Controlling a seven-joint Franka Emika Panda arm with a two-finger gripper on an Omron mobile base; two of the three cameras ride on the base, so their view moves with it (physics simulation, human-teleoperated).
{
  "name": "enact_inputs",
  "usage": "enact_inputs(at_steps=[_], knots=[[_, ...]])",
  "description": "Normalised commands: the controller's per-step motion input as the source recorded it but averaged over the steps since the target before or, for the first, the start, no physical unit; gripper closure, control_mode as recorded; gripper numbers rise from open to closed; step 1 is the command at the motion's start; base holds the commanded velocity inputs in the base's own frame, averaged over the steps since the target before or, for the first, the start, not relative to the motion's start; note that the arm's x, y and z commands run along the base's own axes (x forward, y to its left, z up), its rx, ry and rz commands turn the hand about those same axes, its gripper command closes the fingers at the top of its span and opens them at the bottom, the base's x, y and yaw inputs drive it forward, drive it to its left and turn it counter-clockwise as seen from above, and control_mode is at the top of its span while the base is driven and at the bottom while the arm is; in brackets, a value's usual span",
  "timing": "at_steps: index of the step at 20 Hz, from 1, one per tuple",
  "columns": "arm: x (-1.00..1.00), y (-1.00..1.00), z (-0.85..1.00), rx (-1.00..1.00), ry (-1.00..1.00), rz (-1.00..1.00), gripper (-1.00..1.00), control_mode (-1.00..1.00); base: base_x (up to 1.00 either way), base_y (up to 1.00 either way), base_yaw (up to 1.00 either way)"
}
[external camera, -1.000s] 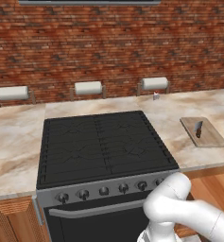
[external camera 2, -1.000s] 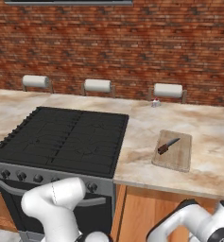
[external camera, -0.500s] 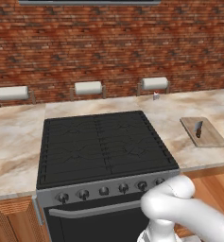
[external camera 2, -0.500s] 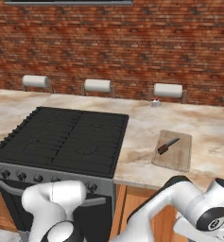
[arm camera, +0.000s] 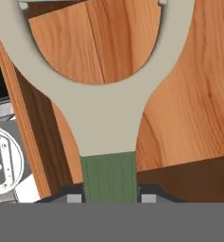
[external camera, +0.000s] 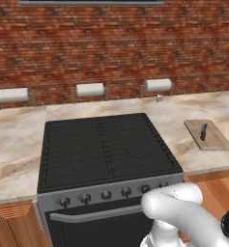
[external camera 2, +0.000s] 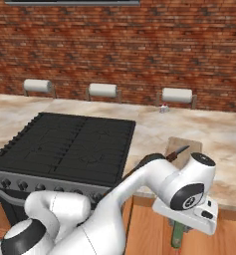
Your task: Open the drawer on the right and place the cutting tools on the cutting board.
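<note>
Peeler (arm camera: pixel 108 108) with a green handle and pale Y-shaped head sits clamped in the end effector (arm camera: pixel 108 197), low in front of the wood-grain drawer (arm camera: pixel 179 94). Up beyond the end effector, the cutting board (external camera: pixel 213 138) on the worktop (external camera: pixel 14 144) carries 1 dark knife (external camera: pixel 202 130).

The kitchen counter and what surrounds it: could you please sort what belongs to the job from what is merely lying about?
Job:
- cutting board
- dark knife lying on the board
- green-handled tool held in the gripper
- wooden drawer

Lying about:
- stove
- three paper-towel rolls
- small bottle
</note>
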Motion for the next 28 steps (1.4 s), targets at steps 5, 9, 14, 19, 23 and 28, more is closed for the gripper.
enact_inputs(at_steps=[5, 9, 14, 19, 23, 28], knots=[[0.98, 0.26, 0.45, 0.0, 0.03, -0.07, 1.0, -1.0, 0.0, 0.0, 0.0], [1.0, 0.2, 0.3, 0.0, 0.06, -0.08, 1.0, -1.0, 0.0, 0.0, 0.0], [1.0, 0.09, 0.12, 0.0, 0.06, -0.1, 1.0, -1.0, 0.0, 0.0, 0.0], [1.0, 0.0, 0.0, 0.0, 0.03, -0.14, 1.0, -1.0, 0.0, 0.0, 0.0], [1.0, 0.0, 0.0, 0.0, 0.0, -0.15, 1.0, -1.0, 0.0, 0.0, 0.0], [1.0, 0.0, 0.0, 0.0, 0.0, -0.15, 1.0, -1.0, 0.0, 0.0, 0.0]])
